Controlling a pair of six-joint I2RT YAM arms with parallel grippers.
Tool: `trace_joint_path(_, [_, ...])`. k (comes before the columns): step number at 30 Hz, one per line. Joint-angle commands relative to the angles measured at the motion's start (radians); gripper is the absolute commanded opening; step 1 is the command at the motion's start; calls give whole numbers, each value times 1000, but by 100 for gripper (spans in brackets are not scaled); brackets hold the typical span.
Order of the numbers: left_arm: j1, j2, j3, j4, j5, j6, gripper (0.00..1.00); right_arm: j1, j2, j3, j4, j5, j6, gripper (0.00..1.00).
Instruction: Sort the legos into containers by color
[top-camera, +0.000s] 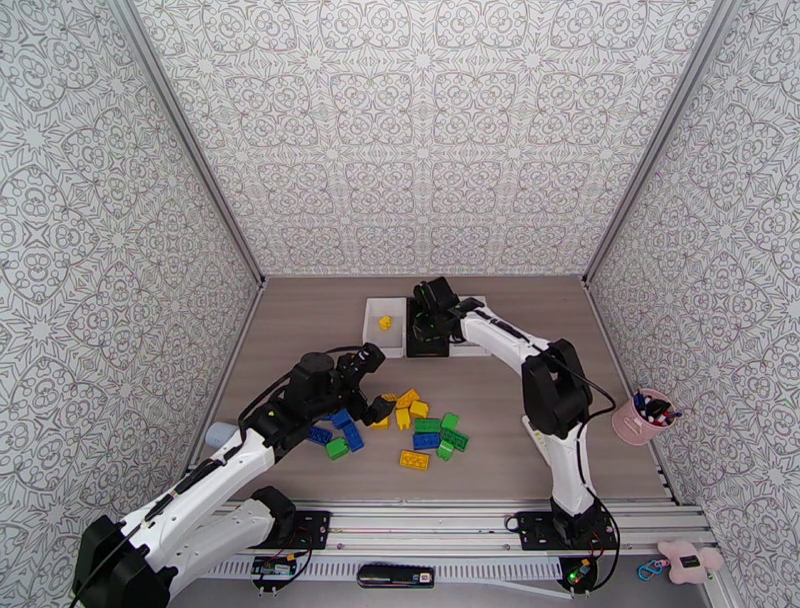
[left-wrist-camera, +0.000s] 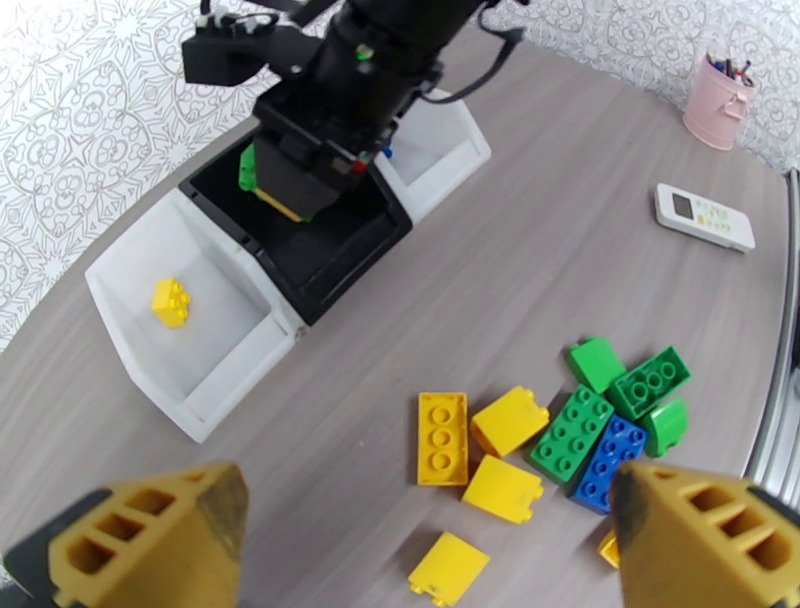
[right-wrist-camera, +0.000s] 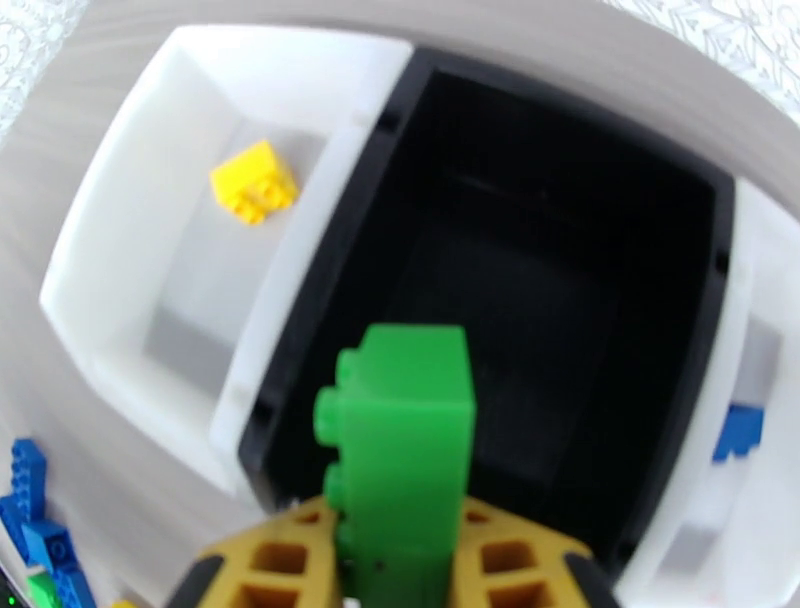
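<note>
This looks like a robotics lab test cell: patterned panels (top-camera: 420, 130) box in the table (top-camera: 300, 330) on three sides. Two robot arms (top-camera: 540, 390) are bolted to an aluminium rail (top-camera: 440, 518) along the table's near edge.
</note>
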Motion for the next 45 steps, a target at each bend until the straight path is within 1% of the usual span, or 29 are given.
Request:
trace_joint_path(1, [-6,-9,-19,-8,-11,-16,100,-7,68,99,-54,32,-32,19])
trace_joint_path(3, [-3,-8,-22,-5,-11,-25,100,-7,85,128,-64,34,-33,24])
trace_joint_path(5, [3,-8,-21,-1,-11,-37,100,-8,79,133,-61,31,-37,31])
trace_joint_path(6, [6,-8,-20,0,-40,-43,100,-8,73,133,-61,31,-38,34])
trace_joint_path(12, [35,-5,-17,12,-71,-121,100,-8,-4,95,-57,37,-52,56])
trace_joint_path(13, [43,-3,-16,12,-81,-141,100,-8,-22,79,-53,32,-55,58])
trace_joint_path(16, [64,8,-1,-8,-156,-209,100,-7,-82,21,-33,8,-64,65])
trace_joint_path(19, [88,24,24,-57,-239,-280,100,-4,-151,-48,-8,-28,-74,76])
trace_joint_path(21, [108,45,46,-109,-284,-328,100,0,-199,-98,10,-57,-82,82])
trace_joint_path(24, [140,90,88,-200,-329,-384,100,9,-259,-157,16,-98,-97,88])
trace_joint_path(27, [181,153,143,-316,-342,-431,100,30,-306,-201,3,-114,-121,90])
trace_joint_path(32, [255,282,222,-472,-326,-487,100,60,-351,-254,-30,-145,-139,91])
trace_joint_path(35, [284,355,250,-519,-301,-493,100,69,-372,-289,-29,-147,-133,90])
trace_joint_path(42, [313,507,313,-595,-271,-494,99,71,-401,-335,-10,-140,-114,91])
trace_joint_path(45, [323,561,342,-629,-265,-492,96,71,-410,-346,-9,-129,-113,91])
